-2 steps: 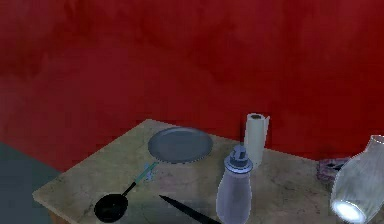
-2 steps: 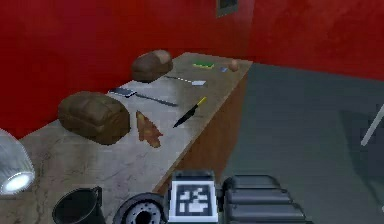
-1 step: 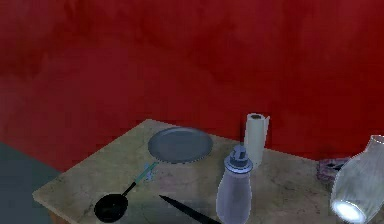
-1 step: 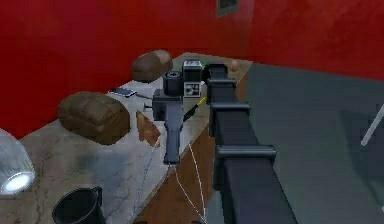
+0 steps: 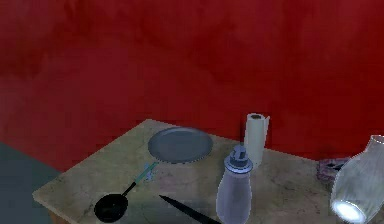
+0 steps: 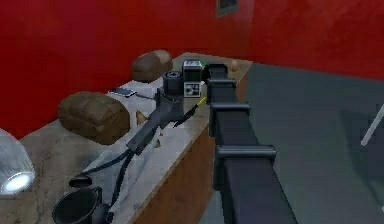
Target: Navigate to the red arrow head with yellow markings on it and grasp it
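My arm point(image 6: 235, 140) reaches out over a wooden table point(image 6: 170, 160) that stands against a red wall. At its far end are two white marker squares point(image 6: 183, 80). Left of them the gripper point(image 6: 118, 156) stretches its dark body and thin fingers low along the tabletop. The tabletop and a dark cup shape lie at its far end, so I cannot tell whether it holds anything. A thin yellow streak point(image 6: 203, 98) shows beside the arm at the table's edge; what it is I cannot tell.
The forward view has the same table point(image 5: 90, 175) with a grey plate point(image 5: 181, 145), a paper roll point(image 5: 257, 137), a pale bottle point(image 5: 234, 188), a ladle point(image 5: 112, 206) and a white vase point(image 5: 360, 180). Two brown loaves point(image 6: 95, 115) point(image 6: 152, 65) lie by the wall. Grey floor point(image 6: 320, 120) spreads on the right.
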Controlling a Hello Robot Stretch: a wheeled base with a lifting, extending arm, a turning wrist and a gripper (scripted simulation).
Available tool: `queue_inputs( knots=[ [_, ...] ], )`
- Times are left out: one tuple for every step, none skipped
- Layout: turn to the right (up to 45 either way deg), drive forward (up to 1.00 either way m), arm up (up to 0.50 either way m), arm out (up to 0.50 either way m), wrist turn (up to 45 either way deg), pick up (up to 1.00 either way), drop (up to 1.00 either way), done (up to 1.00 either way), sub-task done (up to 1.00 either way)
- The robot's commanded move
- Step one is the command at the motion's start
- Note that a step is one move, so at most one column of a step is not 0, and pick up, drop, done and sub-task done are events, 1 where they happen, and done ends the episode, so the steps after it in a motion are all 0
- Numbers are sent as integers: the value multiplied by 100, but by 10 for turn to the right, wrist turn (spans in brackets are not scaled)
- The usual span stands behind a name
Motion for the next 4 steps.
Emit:
queue_inputs(
  knots=[
    [0,0,0,0,450,0,0,0,0],
    [0,0,0,0,450,0,0,0,0],
    [0,0,0,0,150,0,0,0,0],
    [0,0,-14,0,0,0,0,0,0]
  ],
)
